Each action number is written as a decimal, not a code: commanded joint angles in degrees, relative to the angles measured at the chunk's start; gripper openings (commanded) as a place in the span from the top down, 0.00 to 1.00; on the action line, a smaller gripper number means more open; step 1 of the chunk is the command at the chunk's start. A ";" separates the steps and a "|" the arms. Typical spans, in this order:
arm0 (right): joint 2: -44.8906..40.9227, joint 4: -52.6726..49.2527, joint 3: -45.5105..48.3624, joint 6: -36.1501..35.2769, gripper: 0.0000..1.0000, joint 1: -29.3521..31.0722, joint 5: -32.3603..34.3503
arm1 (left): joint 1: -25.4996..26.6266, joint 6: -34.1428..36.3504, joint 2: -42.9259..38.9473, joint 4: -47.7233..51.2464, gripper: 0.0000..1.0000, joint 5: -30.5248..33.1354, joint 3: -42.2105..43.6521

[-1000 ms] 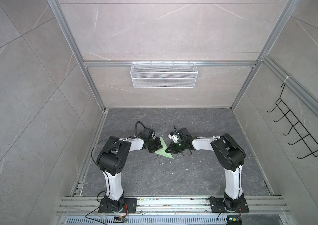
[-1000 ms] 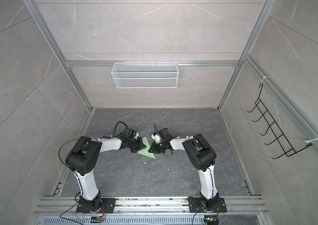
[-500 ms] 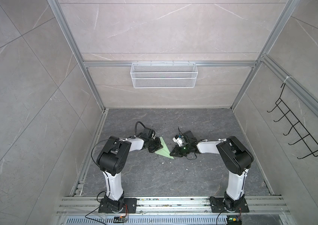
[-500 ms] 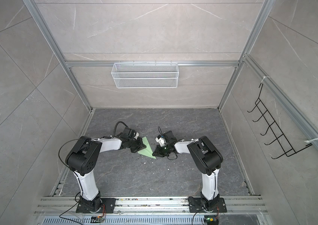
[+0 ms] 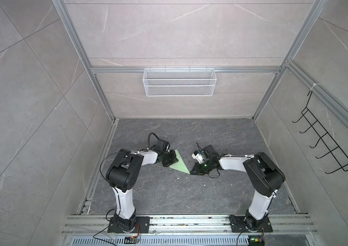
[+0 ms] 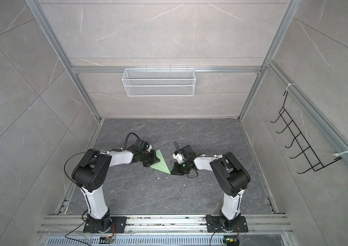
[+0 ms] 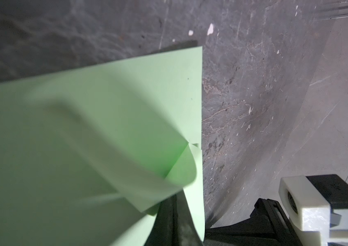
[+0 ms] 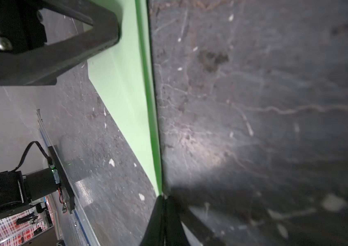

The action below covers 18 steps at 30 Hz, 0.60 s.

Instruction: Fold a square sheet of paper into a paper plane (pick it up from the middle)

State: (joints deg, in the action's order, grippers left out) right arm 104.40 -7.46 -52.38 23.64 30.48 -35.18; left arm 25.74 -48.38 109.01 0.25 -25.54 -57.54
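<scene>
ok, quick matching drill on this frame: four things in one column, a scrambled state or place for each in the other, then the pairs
Things:
1. paper
2. left pincer
3. right pincer
4. basket

States or places:
a. hangs on the back wall
b. shut, at the paper's pointed tip
c. pale green, folded to a point
d. shut on the paper's wide end

Pairs: 1-c, 2-d, 3-b, 4-a
</scene>
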 commanded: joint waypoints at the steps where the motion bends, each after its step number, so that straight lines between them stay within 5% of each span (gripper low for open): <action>1: -3.92 -2.99 -2.19 -2.82 0.93 1.42 5.02 | -0.04 0.93 2.57 8.45 1.00 6.73 1.31; 9: 3.84 -6.46 -15.28 -3.00 0.92 7.14 15.85 | 0.01 1.60 2.96 8.35 1.00 5.77 0.75; 18: 9.18 -10.40 -20.10 -5.06 0.88 9.23 17.17 | -0.05 3.36 2.26 7.86 1.00 3.91 0.37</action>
State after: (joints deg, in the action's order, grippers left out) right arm 112.25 -13.89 -70.96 20.45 39.11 -19.81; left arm 25.74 -47.27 109.10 1.30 -25.61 -58.22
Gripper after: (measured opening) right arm 0.116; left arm 0.045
